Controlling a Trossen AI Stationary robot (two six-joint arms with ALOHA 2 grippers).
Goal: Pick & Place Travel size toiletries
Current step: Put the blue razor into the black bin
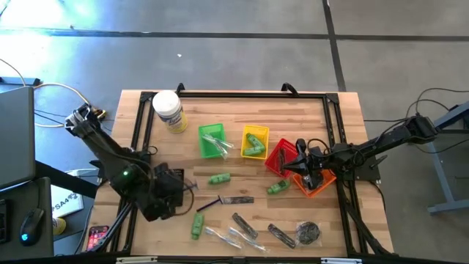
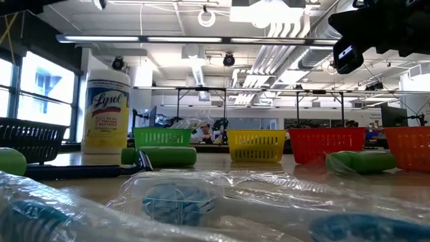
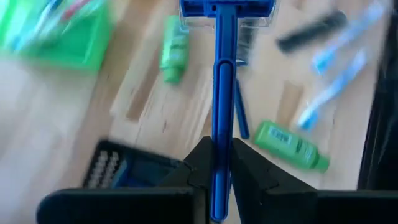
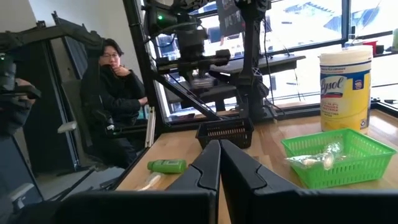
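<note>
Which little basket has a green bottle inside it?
The yellow basket, second in the row of colored baskets. A green bottle lies in it. The green basket beside it holds only clear packets.

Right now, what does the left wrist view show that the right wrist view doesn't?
Only the left wrist view shows the left gripper shut on the blue razor, with toothbrush packets on the table beyond it. Only the right wrist view shows the right gripper closed and empty, the wipes jar and a seated person. Both show the green basket and the dark basket.
</note>
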